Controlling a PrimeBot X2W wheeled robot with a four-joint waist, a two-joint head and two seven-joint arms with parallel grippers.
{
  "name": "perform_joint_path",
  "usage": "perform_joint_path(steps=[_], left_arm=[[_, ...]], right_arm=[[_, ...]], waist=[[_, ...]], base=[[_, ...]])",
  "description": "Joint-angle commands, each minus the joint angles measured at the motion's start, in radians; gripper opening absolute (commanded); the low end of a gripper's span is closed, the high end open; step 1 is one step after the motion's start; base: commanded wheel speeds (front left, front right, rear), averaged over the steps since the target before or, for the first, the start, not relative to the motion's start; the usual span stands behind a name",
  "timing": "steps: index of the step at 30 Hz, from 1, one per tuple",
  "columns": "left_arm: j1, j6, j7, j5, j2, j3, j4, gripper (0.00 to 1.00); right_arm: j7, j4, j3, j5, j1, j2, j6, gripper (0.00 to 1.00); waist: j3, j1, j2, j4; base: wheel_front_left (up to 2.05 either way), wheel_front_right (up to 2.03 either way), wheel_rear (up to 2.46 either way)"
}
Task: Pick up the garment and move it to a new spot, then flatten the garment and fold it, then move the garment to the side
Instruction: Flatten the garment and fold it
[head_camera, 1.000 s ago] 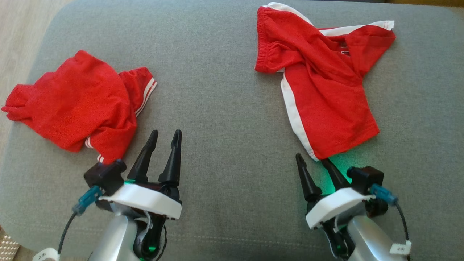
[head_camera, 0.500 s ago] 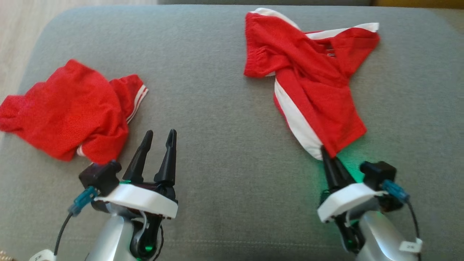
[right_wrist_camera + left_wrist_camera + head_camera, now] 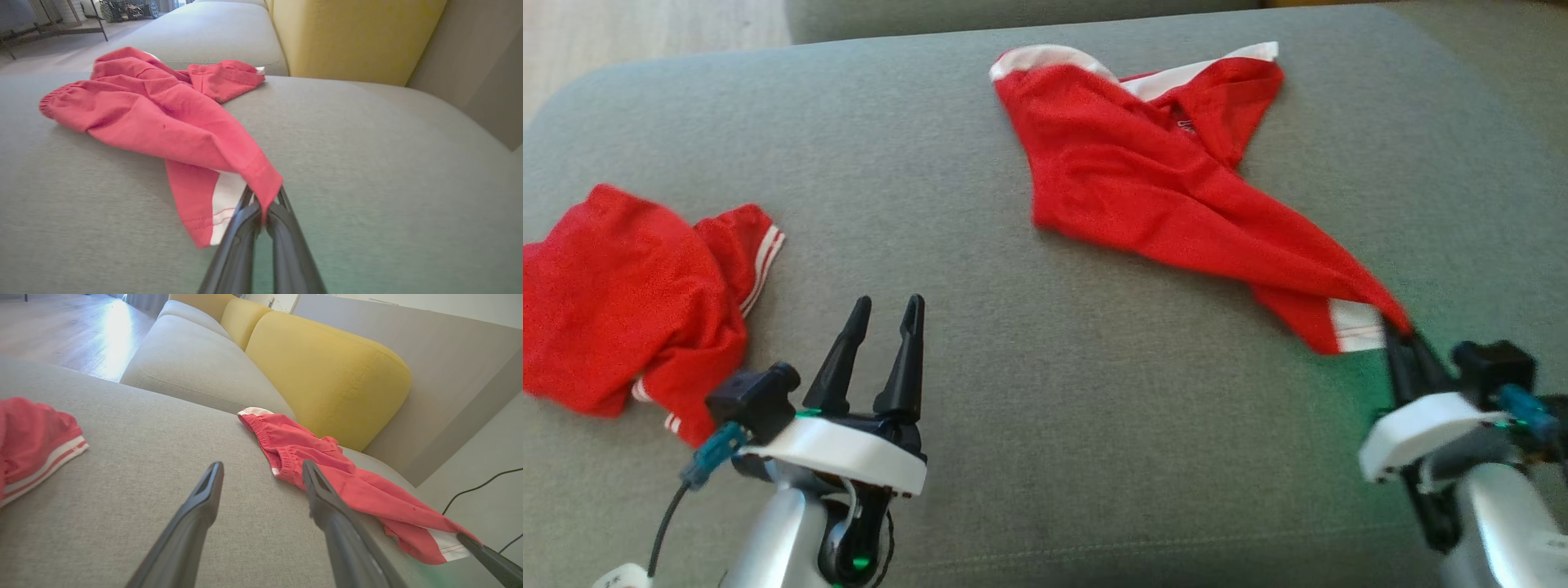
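— Where are the red shorts (image 3: 1143, 188)?
— On the grey seat cushion (image 3: 1094, 425), towards its far right. The right gripper (image 3: 1398, 333) is clenched on one hem corner.
— And the left gripper (image 3: 888, 302)?
— Fingers spread, empty, over the cushion's near left.

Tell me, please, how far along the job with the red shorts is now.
Done: the right end effector is shut on a hem corner of the red shorts. In hand: the move to a new spot; the shorts lie stretched from that grip across the gray sofa cushion, mostly resting on it. Left: flattening, folding, moving aside. The left end effector is open and holds nothing.
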State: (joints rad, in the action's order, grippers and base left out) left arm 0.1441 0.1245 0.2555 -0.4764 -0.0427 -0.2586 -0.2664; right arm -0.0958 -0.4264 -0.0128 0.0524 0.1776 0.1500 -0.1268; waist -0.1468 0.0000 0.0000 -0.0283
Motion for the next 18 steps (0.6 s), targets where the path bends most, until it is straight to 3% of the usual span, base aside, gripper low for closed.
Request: perform_joint_path(steps=[1,7,18], left_arm=[[0.016,0.006,0.006,0.013,-0.008,0.023,0.032,1.00],[0.037,0.006,0.006,0.049,-0.008,-0.011,0.024,1.00],[0.214,0.006,0.006,0.311,-0.082,-0.230,-0.096,1.00]], right_arm=[[0.007,0.037,0.001,-0.021,-0.010,0.016,-0.004,0.00],[0.061,0.116,-0.137,-0.145,-0.020,-0.042,-0.004,0.00],[0.085,0.163,-0.092,-0.160,0.030,-0.093,-0.004,0.00]], waist=[[-0.001,0.0000,0.0000,-0.010],[-0.018,0.0000,0.0000,-0.039],[-0.107,0.0000,0.0000,-0.090]], base=[[0.00,0.00,0.00],[0.00,0.00,0.00],[0.00,0.00,0.00]])
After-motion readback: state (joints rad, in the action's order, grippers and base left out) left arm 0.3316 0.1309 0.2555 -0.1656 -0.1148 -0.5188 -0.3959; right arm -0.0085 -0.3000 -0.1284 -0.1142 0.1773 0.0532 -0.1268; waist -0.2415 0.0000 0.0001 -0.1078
